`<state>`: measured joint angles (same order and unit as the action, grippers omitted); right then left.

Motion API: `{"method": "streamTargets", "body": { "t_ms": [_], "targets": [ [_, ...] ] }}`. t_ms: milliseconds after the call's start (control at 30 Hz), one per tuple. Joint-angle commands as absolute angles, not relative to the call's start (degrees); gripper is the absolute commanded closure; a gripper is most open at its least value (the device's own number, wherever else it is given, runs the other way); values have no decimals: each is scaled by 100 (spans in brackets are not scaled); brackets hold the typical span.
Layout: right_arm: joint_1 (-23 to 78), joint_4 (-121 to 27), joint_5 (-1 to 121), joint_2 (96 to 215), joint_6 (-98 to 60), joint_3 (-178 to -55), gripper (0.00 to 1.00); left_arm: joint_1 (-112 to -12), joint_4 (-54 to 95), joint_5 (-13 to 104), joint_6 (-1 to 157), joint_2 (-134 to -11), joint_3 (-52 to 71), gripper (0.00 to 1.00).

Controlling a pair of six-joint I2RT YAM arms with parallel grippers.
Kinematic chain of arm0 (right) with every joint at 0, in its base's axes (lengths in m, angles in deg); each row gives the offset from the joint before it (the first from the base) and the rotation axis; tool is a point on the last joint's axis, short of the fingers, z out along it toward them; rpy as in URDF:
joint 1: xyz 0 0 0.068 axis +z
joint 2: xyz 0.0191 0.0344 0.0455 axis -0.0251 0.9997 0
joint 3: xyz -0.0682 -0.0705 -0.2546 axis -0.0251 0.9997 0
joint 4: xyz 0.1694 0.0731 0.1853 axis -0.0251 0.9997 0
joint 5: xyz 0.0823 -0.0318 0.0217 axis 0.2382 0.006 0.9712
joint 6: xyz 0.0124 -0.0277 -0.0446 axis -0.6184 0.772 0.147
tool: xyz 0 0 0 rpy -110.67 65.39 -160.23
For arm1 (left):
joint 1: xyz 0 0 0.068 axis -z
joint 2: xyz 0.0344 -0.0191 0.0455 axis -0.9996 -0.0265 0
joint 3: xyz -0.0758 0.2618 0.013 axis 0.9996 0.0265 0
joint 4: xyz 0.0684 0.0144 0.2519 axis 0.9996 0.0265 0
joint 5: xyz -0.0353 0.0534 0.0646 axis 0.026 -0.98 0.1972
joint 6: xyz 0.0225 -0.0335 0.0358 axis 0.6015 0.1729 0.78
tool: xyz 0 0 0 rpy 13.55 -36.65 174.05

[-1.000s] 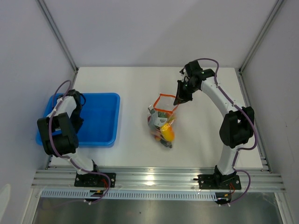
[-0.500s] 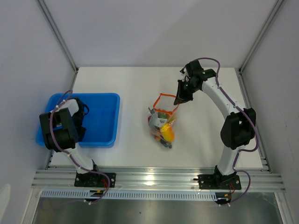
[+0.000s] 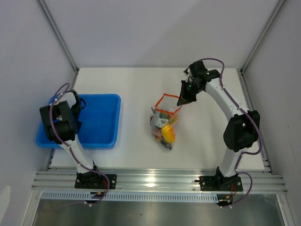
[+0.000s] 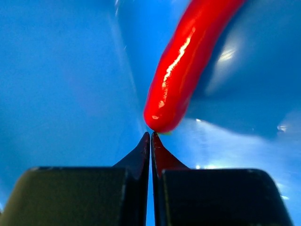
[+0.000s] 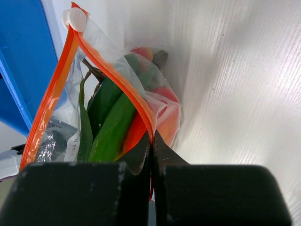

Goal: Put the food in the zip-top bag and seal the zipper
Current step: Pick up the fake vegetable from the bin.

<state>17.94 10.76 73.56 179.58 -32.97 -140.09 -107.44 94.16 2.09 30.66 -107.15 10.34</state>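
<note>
Left wrist view: a red pepper (image 4: 183, 66) lies just beyond the tips of the left hand (image 4: 150, 136), which has just snapped fully shut, seemingly on nothing, inside the blue tray (image 4: 61, 84). It needs another try. The right hand (image 5: 151, 141) stays pinched on the zipper (image 5: 113, 77), with the filled zip-top bag (image 5: 61, 136) ahead of it.
</note>
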Motion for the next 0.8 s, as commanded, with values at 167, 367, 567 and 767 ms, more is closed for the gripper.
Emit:
{"method": "streamTargets", "body": {
  "t_ms": [167, 367, 567, 767],
  "targets": [
    [1799, 1027, 7337, 17684, -3265, -14069, 100, -10467, 8944, -59, 3997, -10653, -270, 99],
    [1887, 957, 7337, 17729, -3301, -14131, 100, -10105, 8774, -68, 4351, -10001, -43, 93],
    [1966, 912, 7346, 17764, -3327, -14079, 100, -10262, 9153, -279, 4104, -9702, 457, 6],
    [1983, 956, 7364, 17781, -3283, -14096, 100, -10719, 8714, -279, 4656, -9692, 854, 6]
  ]
}}
